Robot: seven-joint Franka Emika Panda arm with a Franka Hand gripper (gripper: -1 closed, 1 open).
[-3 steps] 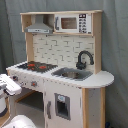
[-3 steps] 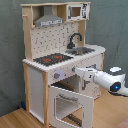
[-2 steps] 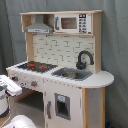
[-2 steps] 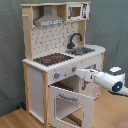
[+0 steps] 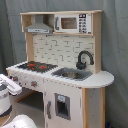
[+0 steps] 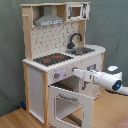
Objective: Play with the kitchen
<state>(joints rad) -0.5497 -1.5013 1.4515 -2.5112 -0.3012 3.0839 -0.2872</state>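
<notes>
1. Toy kitchen [image 5: 65, 75] standing on a wooden floor [image 6: 15, 120] in front of a grey-green curtain [image 6: 10, 50], pretty much filling both exterior views.
2. Up top: grey hood [image 5: 40, 26] next to a little microwave [image 5: 72, 23] on the shelf, white tiled backsplash [image 5: 57, 50] underneath.
3. On the worktop [image 5: 100, 79]: black hob [image 5: 36, 66] with red rings, then a sink [image 5: 72, 74] with a black curved faucet [image 5: 84, 59] right behind it.
4. Oven door [image 6: 70, 102] hanging open, tipped outward below the hob in the second exterior view; window panel showing in it.
5. White robot arm [image 6: 107, 80] reaching in from the second exterior view's right, tip [image 6: 76, 73] right up against the front panel just under the worktop edge, near the knobs [image 6: 56, 76].
6. Jaws: honestly can't tell, wide or narrow, too hidden against the panel.
7. In the first exterior view, just a chunk of the arm poking in at the lower left.
</notes>
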